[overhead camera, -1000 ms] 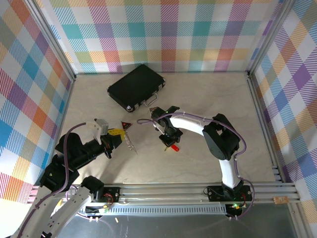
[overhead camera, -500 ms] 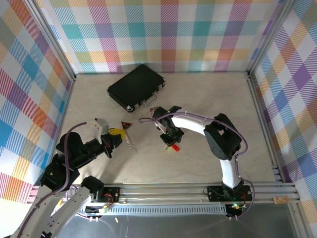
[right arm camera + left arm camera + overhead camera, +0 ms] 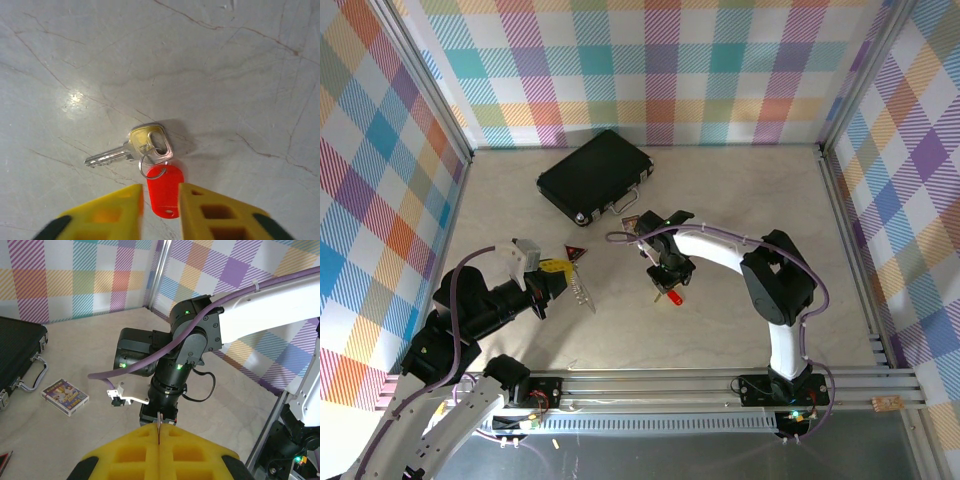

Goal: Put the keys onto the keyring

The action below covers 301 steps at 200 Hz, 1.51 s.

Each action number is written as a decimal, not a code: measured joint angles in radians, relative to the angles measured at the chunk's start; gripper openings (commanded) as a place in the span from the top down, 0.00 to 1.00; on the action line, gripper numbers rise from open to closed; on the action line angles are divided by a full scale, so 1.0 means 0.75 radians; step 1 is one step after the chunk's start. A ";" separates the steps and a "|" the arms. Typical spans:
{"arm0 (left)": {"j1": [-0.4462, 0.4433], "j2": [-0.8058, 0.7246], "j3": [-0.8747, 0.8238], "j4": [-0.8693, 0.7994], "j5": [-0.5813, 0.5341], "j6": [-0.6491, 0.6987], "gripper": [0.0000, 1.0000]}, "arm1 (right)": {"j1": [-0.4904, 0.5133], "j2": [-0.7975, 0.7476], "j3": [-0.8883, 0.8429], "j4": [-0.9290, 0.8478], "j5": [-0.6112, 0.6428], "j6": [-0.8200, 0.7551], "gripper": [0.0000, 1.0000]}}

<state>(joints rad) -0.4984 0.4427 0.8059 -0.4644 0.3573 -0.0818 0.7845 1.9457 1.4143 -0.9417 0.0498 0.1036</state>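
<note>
Half-open right claw (image 3: 160, 194) straddling keys (image 3: 150, 142), left claw (image 3: 158, 434) clamping keyring (image 3: 583, 290)

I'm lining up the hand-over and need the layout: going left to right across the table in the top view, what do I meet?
First the left gripper → keyring pinched in it → small card box → red-tagged key.

Between right claw (image 3: 161, 189)'s matt yellow fingers (image 3: 112, 212), glossy red plastic tag (image 3: 165, 194); just ahead, shiny metal key (image 3: 145, 142) on smooth tabletop (image 3: 225, 75)
</note>
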 measured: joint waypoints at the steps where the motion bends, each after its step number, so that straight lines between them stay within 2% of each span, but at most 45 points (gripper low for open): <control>1: 0.000 0.000 0.000 0.000 0.000 0.000 1.00 | 0.000 0.000 0.000 0.000 -0.001 -0.002 0.68; 120: 0.000 -0.013 0.000 -0.002 0.000 -0.001 1.00 | 0.044 0.063 0.057 -0.033 0.032 -0.046 0.63; 168: 0.000 -0.013 0.000 -0.002 -0.001 -0.001 1.00 | 0.044 0.113 0.070 -0.033 0.089 -0.079 0.67; 225: 0.000 -0.013 0.000 -0.002 -0.001 -0.001 1.00 | 0.044 0.121 0.085 -0.032 0.131 -0.098 0.79; 301: 0.000 -0.013 0.000 -0.002 -0.001 0.000 1.00 | 0.044 0.121 0.087 -0.033 0.142 -0.110 0.84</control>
<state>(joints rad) -0.4984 0.4332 0.8059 -0.4656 0.3569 -0.0818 0.8177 2.0361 1.4796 -0.9661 0.1566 0.0208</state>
